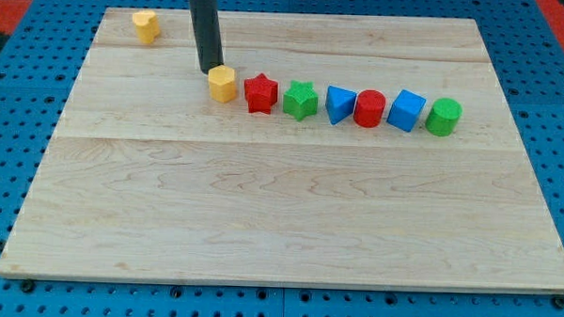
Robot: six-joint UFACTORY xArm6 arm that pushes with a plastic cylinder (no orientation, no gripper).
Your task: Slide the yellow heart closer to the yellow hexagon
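Note:
The yellow heart (146, 26) lies near the board's top left corner. The yellow hexagon (223, 83) stands at the left end of a row of blocks in the upper middle. My tip (210, 70) is at the hexagon's upper left edge, touching or almost touching it. The tip is well to the right of and below the heart. The rod comes down from the view's top.
To the right of the hexagon runs a row: a red star (261, 93), a green star (301, 100), a blue triangular block (339, 104), a red cylinder (369, 109), a blue cube (407, 110), a green cylinder (443, 117). The wooden board (280, 215) lies on a blue pegboard.

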